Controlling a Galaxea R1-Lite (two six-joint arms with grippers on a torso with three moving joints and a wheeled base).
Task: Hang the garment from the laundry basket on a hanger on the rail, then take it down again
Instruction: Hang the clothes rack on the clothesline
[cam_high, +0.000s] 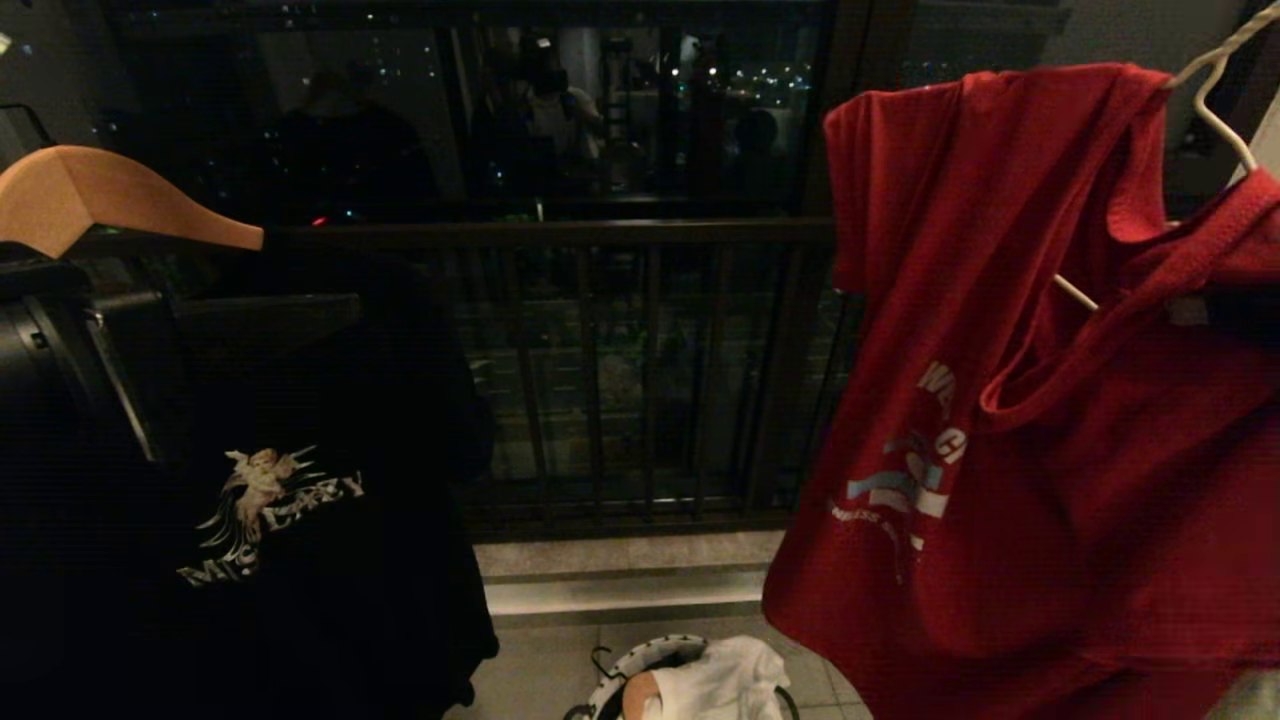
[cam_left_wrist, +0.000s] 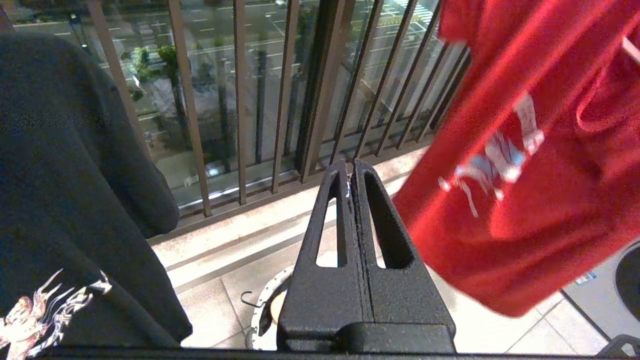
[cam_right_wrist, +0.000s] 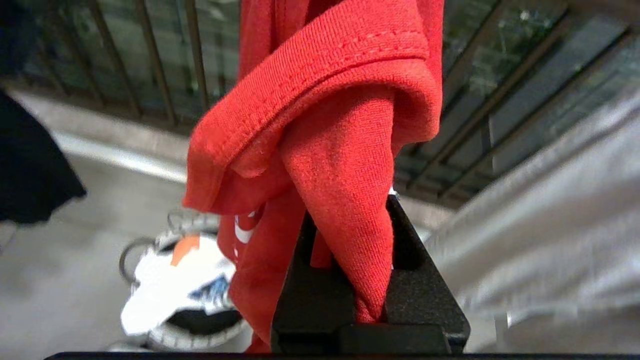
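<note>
Balcony railing (cam_high: 640, 330) behind: our right end effector (cam_right_wrist: 350, 250) is clamped on the red garment (cam_high: 1010, 400), half on the white hanger (cam_high: 1215, 90); left end effector (cam_left_wrist: 352, 175) closed, empty; take-down pending

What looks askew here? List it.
The red T-shirt sits crooked on the white wire hanger: one shoulder is draped over it, while the neckline is dragged sideways off the wire. The right gripper is shut on a bunched fold of the red cloth. Nothing else stands out.
</note>
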